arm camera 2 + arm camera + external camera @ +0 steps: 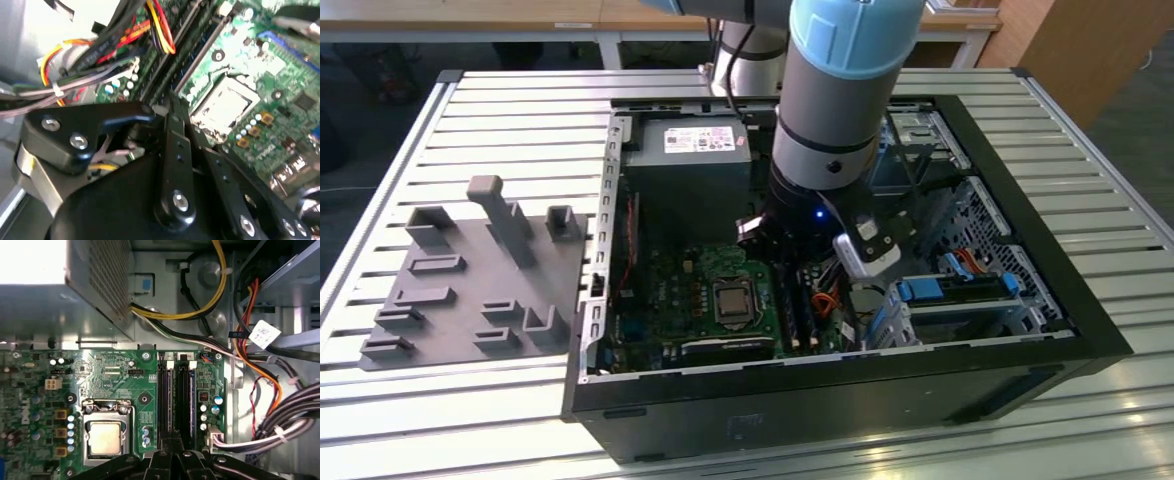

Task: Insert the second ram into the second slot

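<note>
Spread across a slatted pale metal table (480, 120), an open black steel computer case (854, 400) lying on its side. Reaching steeply down into it from above, a thick round arm in pale blue and grey (834, 90), wrist low over the board, in the part of the case toward the exterior view's right, close to the drive bays. On the table at the exterior view's left, just beside the case, a flat matte grey plastic fixture tray (467, 280) with upright pegs and blocks. At the far wall of the case, a boxy grey metal power supply (687, 150) with a perforated side. On the floor of the case, a green printed motherboard (110, 370), studded with small cylinders and carrying a square silvery processor socket (106, 436). Beside the socket, a pair of long black memory slots (165, 400), parallel and white-latched at the far end. Beyond them, glossy bundled cables in yellow, orange, red and black (260, 365). In both wrist views, a black angular metal gripper (172, 437) (172, 102) with bolted linkages, poised directly over the near end of the slots, jaws drawn narrow, tips almost together. Cannot tell whether the second ram sits edge-on in a slot; nothing is between the tips.
</note>
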`<state>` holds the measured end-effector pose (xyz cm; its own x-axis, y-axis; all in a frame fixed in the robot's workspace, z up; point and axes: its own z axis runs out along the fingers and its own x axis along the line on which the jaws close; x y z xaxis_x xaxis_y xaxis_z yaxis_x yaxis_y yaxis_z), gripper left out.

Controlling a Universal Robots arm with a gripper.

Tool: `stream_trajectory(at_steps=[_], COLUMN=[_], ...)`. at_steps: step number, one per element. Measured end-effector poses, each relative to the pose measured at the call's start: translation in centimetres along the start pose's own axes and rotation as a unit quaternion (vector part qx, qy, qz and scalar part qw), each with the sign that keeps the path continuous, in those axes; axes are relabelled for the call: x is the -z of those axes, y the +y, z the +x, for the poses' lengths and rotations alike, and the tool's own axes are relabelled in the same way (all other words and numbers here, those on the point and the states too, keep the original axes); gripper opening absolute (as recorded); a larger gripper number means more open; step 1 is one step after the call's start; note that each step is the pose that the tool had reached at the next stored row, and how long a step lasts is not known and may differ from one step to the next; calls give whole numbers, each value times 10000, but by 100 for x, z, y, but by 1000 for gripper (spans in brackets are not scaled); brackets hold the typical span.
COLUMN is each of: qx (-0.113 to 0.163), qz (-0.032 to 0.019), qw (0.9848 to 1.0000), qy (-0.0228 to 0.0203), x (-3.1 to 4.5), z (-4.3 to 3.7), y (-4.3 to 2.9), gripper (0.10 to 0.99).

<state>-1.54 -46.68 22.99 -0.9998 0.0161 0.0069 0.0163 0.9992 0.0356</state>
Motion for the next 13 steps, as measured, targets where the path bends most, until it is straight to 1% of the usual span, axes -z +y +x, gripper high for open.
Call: stream_trajectory(at_steps=[8, 13], qx=[0, 0], qz=[2, 2], qw=[10000, 10000], qy=[1, 1], x=[98, 139], z=[1, 1], y=[3, 5], gripper=[106, 106])
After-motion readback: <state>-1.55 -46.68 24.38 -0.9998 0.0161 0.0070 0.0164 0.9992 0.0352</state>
